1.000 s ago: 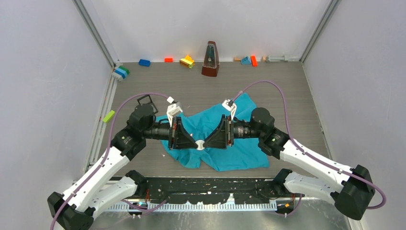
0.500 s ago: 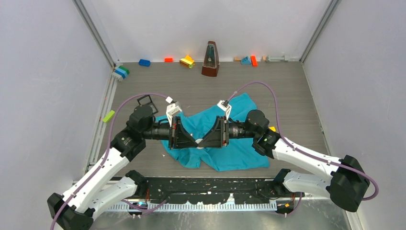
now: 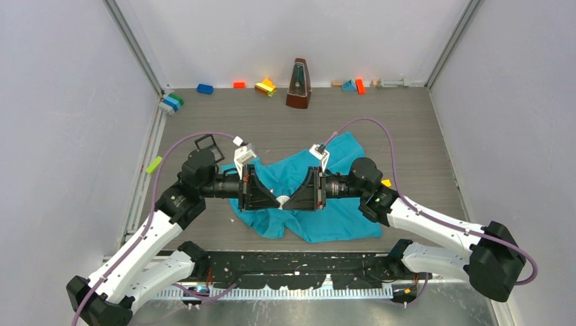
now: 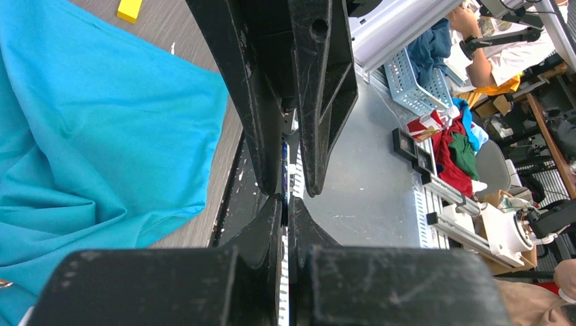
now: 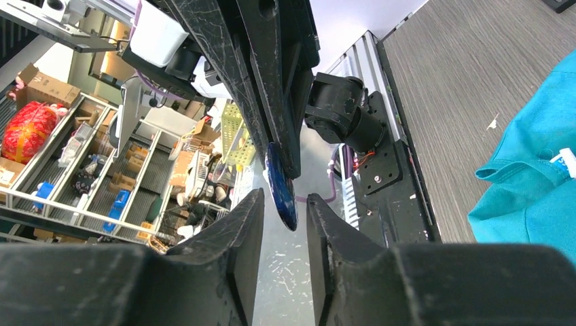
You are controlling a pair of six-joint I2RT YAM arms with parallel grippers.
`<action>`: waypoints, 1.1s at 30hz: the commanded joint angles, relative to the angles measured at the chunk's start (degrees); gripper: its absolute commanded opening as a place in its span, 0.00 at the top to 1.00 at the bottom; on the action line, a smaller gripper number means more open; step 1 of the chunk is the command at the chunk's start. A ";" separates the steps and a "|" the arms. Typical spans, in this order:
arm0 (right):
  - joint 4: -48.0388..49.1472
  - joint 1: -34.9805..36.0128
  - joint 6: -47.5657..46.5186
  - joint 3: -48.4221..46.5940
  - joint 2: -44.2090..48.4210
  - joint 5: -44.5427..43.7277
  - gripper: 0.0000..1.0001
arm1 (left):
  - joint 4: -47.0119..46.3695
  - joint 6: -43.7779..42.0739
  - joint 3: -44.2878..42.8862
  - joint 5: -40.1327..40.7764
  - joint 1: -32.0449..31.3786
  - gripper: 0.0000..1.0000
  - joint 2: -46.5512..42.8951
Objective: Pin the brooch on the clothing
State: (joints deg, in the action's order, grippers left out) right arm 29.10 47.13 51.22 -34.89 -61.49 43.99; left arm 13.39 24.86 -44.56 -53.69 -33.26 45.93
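The clothing [image 3: 326,217], a teal T-shirt, lies crumpled on the table under both grippers; it also shows in the left wrist view [image 4: 88,136] and, with its white neck label [image 5: 564,161], in the right wrist view. The brooch [image 5: 280,187] is a small dark-blue disc, seen white from above [image 3: 280,202]. My left gripper [image 3: 277,201] is shut on it, holding it edge-on well above the shirt [image 4: 285,200]. My right gripper [image 3: 286,202] faces it tip to tip. Its jaws [image 5: 285,200] stand either side of the disc with a gap on each side.
A metronome [image 3: 298,84] and several toy bricks [image 3: 265,87] stand along the back wall. A green block [image 3: 154,164] lies at the left rail and a yellow block [image 3: 386,182] beside the right arm. The black base rail [image 3: 299,268] runs along the near edge.
My right gripper has moved slightly left and its jaws have narrowed around the brooch. The left gripper has stayed shut on the brooch, almost still.
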 commanded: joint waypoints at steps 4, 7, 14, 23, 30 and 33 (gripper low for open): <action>3.40 0.22 -0.48 -0.66 -0.56 0.21 0.76 | -2.74 -0.58 -0.02 -1.77 0.21 1.00 -0.52; 3.66 0.24 -0.38 -0.92 -1.44 0.03 0.88 | -3.61 -0.15 0.16 -2.93 0.21 1.00 -0.54; -1.47 0.18 -1.34 -3.46 -6.39 -3.63 0.98 | -5.85 0.88 0.86 -5.87 0.21 1.00 -0.14; 2.10 0.00 2.92 -5.41 -14.65 -6.56 0.99 | -8.95 2.94 1.66 -9.38 -0.42 1.00 0.52; 10.96 -0.46 6.96 -5.52 -19.25 -3.90 0.97 | -8.93 3.75 1.86 -8.46 -0.71 1.00 1.24; 13.89 -0.42 8.21 -5.19 -19.02 -1.13 0.91 | -6.02 2.22 1.14 -5.95 -0.75 1.00 1.94</action>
State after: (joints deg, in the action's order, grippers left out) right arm 35.57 45.12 55.99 -37.19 -77.65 53.41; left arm 17.82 26.63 -40.86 -52.66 -30.57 47.20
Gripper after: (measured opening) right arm 0.114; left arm 0.026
